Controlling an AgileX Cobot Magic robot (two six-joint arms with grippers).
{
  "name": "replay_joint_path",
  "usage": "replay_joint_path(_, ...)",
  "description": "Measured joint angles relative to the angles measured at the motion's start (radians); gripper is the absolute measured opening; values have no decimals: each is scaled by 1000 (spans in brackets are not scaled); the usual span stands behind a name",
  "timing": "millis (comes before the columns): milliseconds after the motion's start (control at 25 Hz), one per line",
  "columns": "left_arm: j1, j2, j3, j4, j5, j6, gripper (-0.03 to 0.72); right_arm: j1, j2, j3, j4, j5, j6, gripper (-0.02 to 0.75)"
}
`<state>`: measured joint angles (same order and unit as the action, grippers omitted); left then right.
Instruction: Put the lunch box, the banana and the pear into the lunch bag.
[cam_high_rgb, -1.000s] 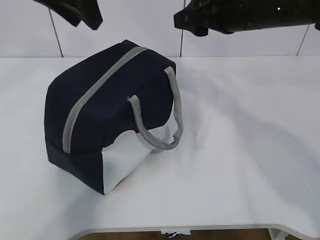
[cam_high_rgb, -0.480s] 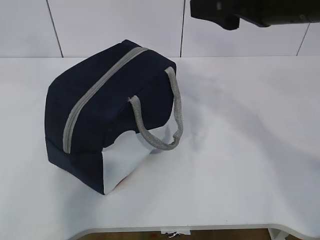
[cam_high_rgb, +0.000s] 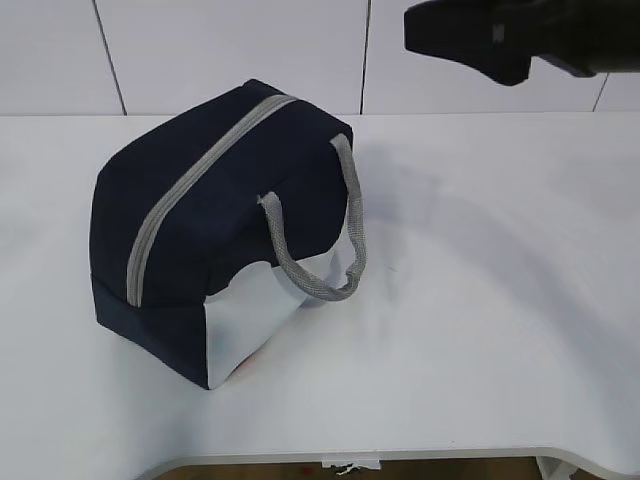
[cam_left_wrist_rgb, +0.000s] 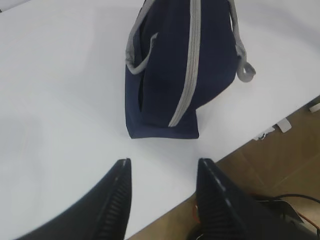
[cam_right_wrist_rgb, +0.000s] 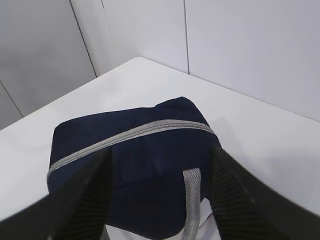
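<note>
While the lunch bag (cam_high_rgb: 215, 240) sits zipped shut at left centre of the exterior frame on the white counter (cam_high_rgb: 480, 300), both sets of fingers stand apart and hold nothing: the left fingers (cam_left_wrist_rgb: 117, 200) fill the bottom of the left wrist frame, the right fingers (cam_right_wrist_rgb: 95, 195) frame the bag's lower sides in theirs. Only the left wrist view shows the counter's edge with floor and cables (cam_left_wrist_rgb: 280, 200) at lower right; the exterior view shows just the right arm (cam_high_rgb: 520, 35) at upper right.

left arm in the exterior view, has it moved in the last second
Yes. A second ago it showed at the top left, above the lunch bag; now it has left that view. The bag has not shifted against the wall seams behind it.
</note>
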<state>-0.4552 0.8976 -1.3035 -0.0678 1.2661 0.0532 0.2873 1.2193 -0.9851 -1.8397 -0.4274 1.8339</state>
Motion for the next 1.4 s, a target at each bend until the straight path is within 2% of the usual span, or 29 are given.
replay_joint_path(480, 0, -461, 410, 2, -4, 0, 323, 0, -21, 0, 0, -2, -2, 469)
replay_joint_path(760, 0, -673, 598, 2, -55, 0, 323, 0, -21, 0, 0, -4, -2, 469)
replay_joint_path(1120, 0, -833, 765, 2, -137, 0, 319, 0, -21, 0, 0, -6, -3, 469)
replay_joint_path(1400, 0, -889, 779, 2, -149, 0, 316, 0, -21, 0, 0, -8, -3, 469)
